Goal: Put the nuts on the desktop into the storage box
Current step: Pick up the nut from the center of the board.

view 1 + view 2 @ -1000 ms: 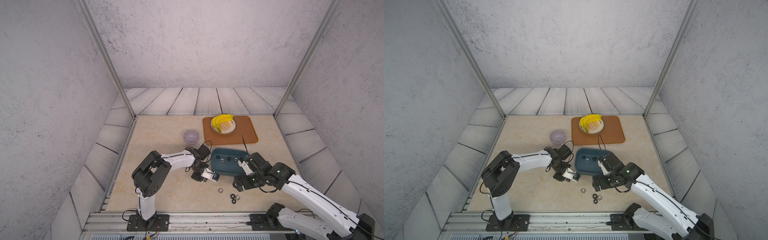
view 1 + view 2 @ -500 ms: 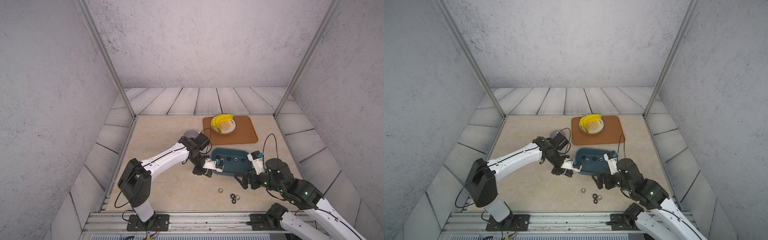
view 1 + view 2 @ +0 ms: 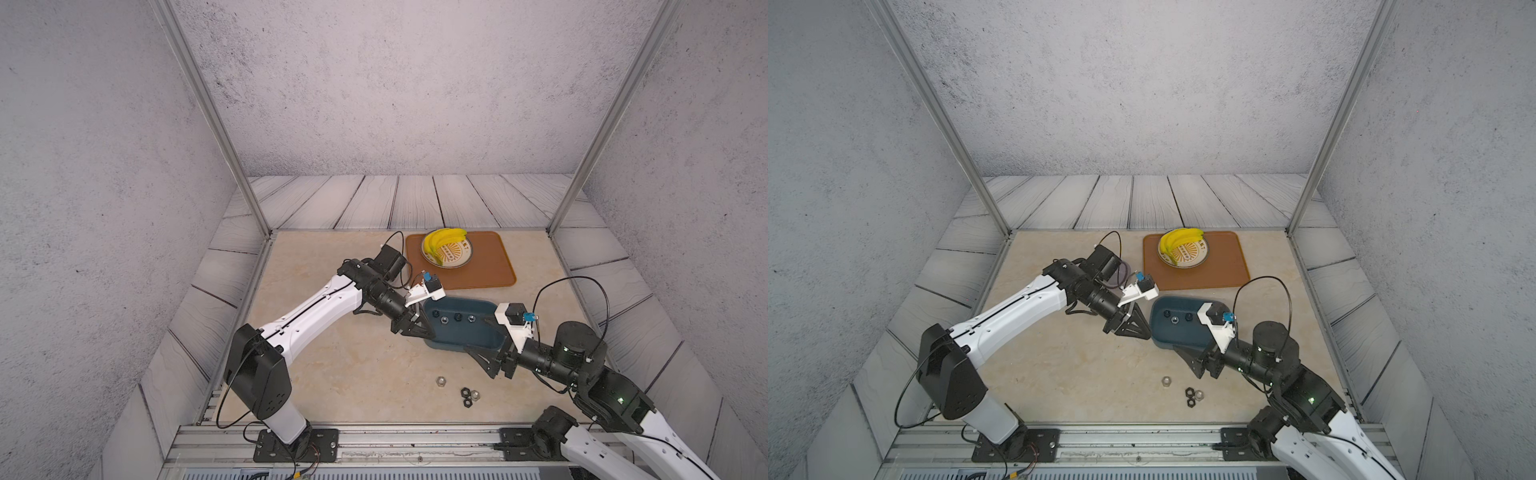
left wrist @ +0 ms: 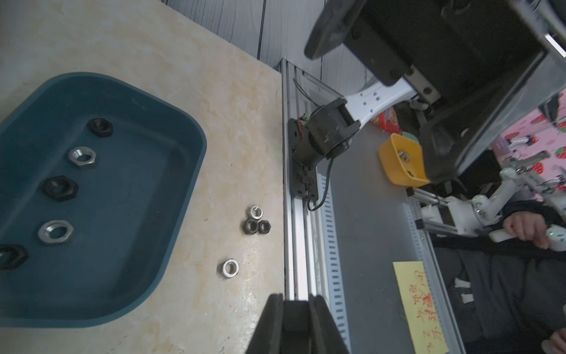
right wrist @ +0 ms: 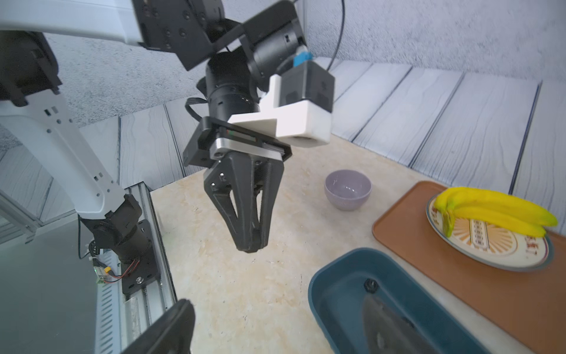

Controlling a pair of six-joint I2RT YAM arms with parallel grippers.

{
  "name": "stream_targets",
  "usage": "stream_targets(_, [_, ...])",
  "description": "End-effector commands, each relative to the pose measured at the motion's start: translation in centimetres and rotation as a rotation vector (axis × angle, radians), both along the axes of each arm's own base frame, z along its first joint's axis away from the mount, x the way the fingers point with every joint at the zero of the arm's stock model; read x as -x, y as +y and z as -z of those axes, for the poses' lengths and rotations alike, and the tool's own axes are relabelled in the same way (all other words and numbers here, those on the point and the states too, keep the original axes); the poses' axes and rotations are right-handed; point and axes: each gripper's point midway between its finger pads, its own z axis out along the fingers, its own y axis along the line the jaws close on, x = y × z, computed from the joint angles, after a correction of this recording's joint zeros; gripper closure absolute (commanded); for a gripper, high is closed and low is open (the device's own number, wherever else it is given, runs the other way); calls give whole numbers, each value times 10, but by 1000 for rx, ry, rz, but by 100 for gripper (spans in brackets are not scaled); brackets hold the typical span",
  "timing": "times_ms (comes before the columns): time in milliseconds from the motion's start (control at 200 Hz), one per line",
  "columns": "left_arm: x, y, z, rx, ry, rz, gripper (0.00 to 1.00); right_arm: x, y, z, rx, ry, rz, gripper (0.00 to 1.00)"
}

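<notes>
Looks closer for the shut left fingers than for the wide-open right fingers (image 3: 484, 361), high up over the box.

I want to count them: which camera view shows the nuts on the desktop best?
Left wrist view: four nuts lie sharp on the desktop. Both top views show them tiny; the right wrist view shows none there.

Even, bright, diffuse light, soft faint shadows, wrist views bowed at edges, near foreground blurred
</notes>
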Motion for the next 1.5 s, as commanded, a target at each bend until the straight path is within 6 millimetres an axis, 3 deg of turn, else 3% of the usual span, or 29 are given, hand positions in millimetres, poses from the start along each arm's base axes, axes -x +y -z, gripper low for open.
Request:
stream_targets(0, [-1, -3, -38, 95, 127, -32, 87, 2, 14, -23, -21, -235, -98, 12])
stream_targets(190, [-7, -2, -50, 142, 211, -54, 87, -12, 29, -15, 42, -305, -127, 21])
stream_targets(485, [-14, -1, -45, 149, 268, -77, 86, -26, 54, -1, 119, -357, -151, 35])
stream_targets(866, [-21, 0, -35, 116, 288, -125, 87, -37, 71, -1, 156, -395, -137, 43])
stream_targets(1001, [-21, 0, -33, 114, 292, -128, 86, -44, 75, 5, 216, -385, -121, 51])
stream_targets(1196, [-22, 1, -30, 109, 297, -136, 86, -46, 76, 3, 225, -395, -107, 69])
stream_targets(1351, [-22, 1, -32, 113, 301, -139, 84, -48, 74, 9, 256, -389, -100, 91])
stream_targets(1496, [-25, 4, -32, 117, 303, -150, 78, -56, 71, 20, 304, -347, -68, 94])
